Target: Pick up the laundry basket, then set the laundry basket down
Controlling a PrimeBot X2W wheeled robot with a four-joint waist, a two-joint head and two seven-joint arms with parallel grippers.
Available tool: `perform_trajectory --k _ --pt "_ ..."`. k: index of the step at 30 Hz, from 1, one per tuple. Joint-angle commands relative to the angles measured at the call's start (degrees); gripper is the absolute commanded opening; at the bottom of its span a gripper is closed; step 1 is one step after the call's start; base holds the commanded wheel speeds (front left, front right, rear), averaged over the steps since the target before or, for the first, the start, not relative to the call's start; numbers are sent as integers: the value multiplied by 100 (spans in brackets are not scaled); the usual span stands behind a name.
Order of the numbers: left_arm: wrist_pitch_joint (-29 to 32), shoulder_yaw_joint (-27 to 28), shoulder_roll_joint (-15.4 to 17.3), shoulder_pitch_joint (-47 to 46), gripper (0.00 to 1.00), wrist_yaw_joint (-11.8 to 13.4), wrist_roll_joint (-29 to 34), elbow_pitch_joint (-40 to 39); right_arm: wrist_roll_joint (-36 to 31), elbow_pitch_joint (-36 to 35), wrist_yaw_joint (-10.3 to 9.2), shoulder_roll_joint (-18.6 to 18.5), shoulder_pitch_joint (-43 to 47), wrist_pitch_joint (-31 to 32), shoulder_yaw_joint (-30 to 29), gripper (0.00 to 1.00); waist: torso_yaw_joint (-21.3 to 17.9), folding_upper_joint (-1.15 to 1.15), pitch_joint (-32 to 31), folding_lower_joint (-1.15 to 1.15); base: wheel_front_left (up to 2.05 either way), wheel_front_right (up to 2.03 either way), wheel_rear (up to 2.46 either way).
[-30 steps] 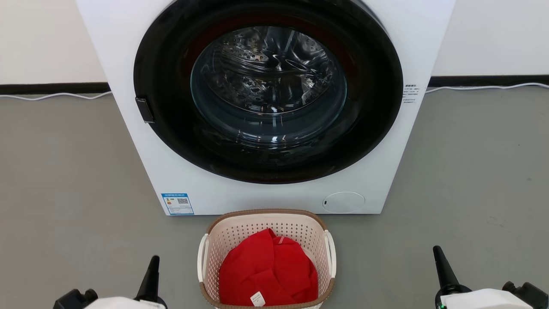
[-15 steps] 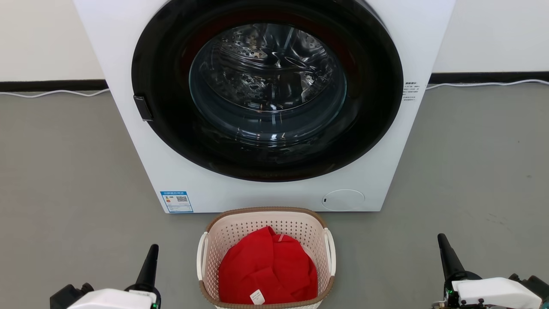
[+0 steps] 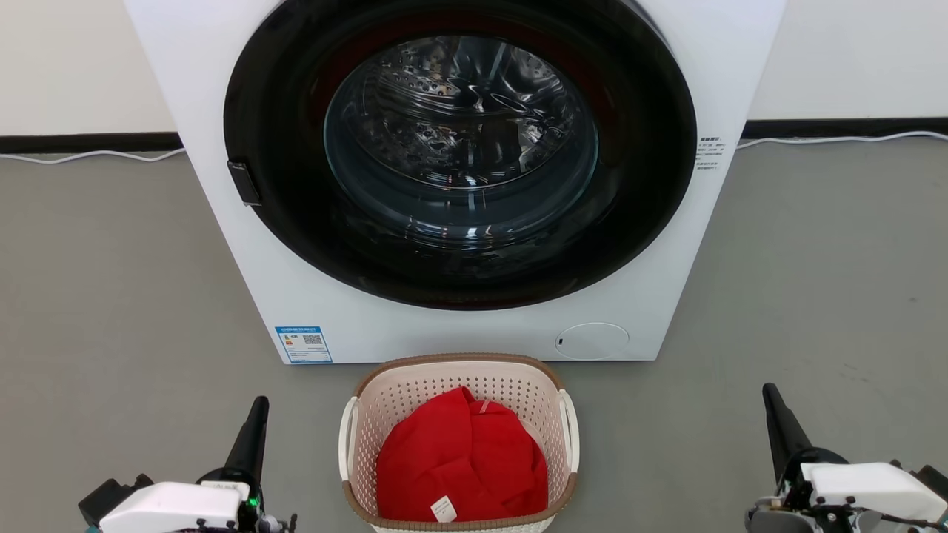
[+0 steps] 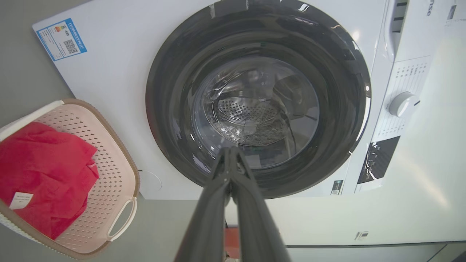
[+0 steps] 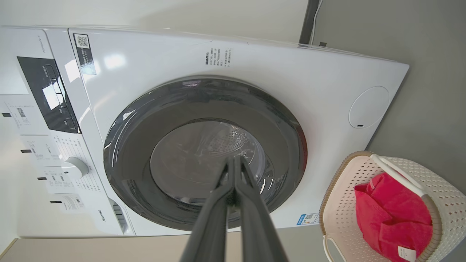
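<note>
Towering over the grey floor (image 3: 111, 296), the glossy white washing machine (image 3: 444, 337) showed a round dark glass door (image 3: 459, 148). Before it sat the laundry basket (image 3: 459, 360), perforated cream plastic with a woven-look brown rim, cradling crumpled red cloth (image 3: 459, 459). Flanking it, apart, the left claw (image 3: 255, 414) and right claw (image 3: 772, 403) had fingers pinched together.

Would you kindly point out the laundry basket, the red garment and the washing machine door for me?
laundry basket (image 3: 511, 389): head view, far perforated wall.
red garment (image 3: 459, 459): head view, middle of the cloth.
washing machine door (image 3: 459, 148): head view, centre of the glass.
</note>
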Motion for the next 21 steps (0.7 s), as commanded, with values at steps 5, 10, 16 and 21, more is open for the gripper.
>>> perform_trajectory --k 5,10,16,21 --pt "104 215 51 -370 0 -104 -393 -125 347 -169 39 -66 -319 118 57 0 -4 0 16 0 0 0 0" --pt "188 265 48 -441 0 -155 -720 -122 627 -181 41 -65 -374 204 6 0 -8 0 34 0 0 0 0" --pt "242 297 47 -486 0 -187 -931 -120 803 -189 42 -61 -409 263 -31 0 -11 0 46 0 0 0 0" --pt "242 297 47 -486 0 -187 -931 -120 797 -189 42 -56 -410 268 -38 0 -11 0 46 0 0 0 0"
